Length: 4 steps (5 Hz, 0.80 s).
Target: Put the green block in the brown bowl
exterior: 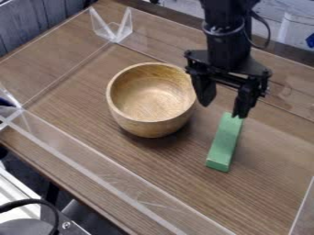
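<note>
The green block (225,143) lies flat on the wooden table, right of the brown bowl (151,98), its long side running toward the front. The bowl is round, light wood, with nothing in it. My black gripper (225,101) points straight down and hangs just above the block's far end, between the bowl and the block. Its two fingers (244,97) are spread wide with nothing between them. I cannot tell whether the right finger touches the block's far end.
A clear plastic wall (73,156) runs around the table's front and left sides, with a clear corner piece (114,27) at the back left. A pale object sits at the far right edge (288,27).
</note>
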### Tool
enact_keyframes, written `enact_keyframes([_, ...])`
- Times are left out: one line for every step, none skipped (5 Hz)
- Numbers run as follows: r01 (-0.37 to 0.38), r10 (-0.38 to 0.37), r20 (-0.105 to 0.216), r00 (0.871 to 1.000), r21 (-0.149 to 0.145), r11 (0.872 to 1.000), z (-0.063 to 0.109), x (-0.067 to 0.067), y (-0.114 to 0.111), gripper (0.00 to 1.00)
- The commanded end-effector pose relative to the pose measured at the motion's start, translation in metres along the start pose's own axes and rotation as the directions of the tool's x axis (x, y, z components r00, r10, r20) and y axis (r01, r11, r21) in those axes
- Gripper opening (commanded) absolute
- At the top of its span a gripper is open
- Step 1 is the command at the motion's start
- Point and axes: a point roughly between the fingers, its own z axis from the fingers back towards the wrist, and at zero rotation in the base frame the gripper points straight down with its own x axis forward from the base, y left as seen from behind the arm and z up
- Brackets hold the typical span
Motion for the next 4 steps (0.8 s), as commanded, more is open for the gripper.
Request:
enact_keyframes([0.009,-0.009,0.030,1.000,0.003,1.000,0.002,0.007,-0.004,1.00])
enact_keyframes([0.008,-0.008,0.017,1.000,0.006,1.000,-0.006,0.008,-0.004,1.00])
enact_keyframes([0.005,-0.005,0.004,1.000,0.009,1.000,-0.014,0.009,-0.003,1.00])
enact_keyframes([0.002,-0.002,-0.009,1.000,0.012,1.000,-0.022,0.009,-0.003,1.00])
